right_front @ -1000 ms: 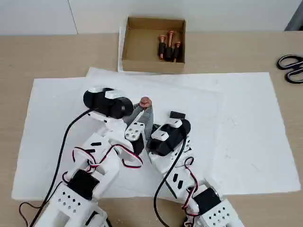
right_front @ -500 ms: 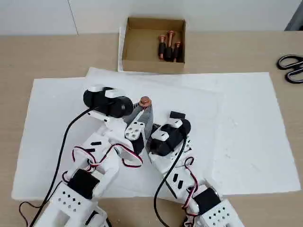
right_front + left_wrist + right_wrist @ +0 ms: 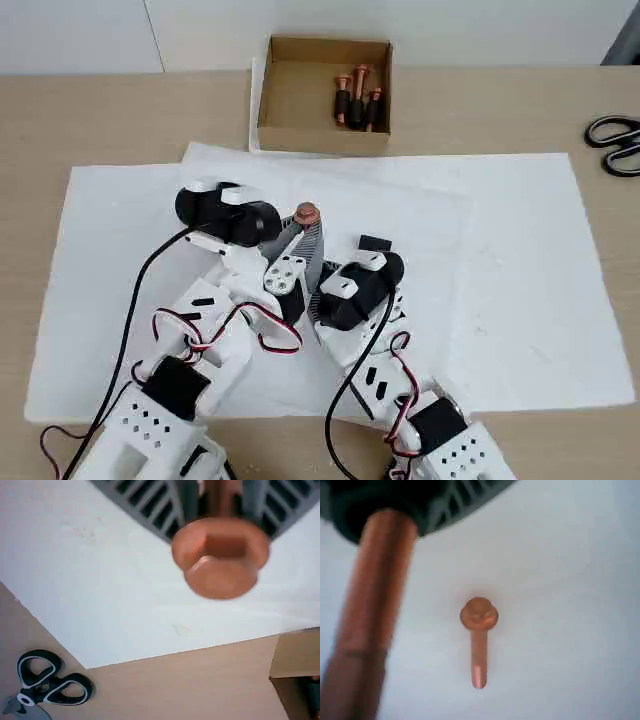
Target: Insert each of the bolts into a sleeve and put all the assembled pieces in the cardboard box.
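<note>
A wooden table [image 3: 100, 110] carries a white sheet [image 3: 520, 250]. Mid-sheet, the left gripper [image 3: 303, 235] is clamped on a bolt [image 3: 306, 213], its head past the fingertips. The right gripper [image 3: 318, 270] seems to be closed on a dark sleeve [image 3: 350, 510], with the shank entering it. Pushed off-axis, the shank could jam or twist the sleeve loose. A loose bolt [image 3: 479, 640] lies on the sheet beneath and could get knocked. The arms crowd each other and could collide when pulling apart. The box [image 3: 322, 140], beyond the sheet, holds three assembled pieces [image 3: 358, 98]. Scissors [image 3: 618, 143] lie well apart.
</note>
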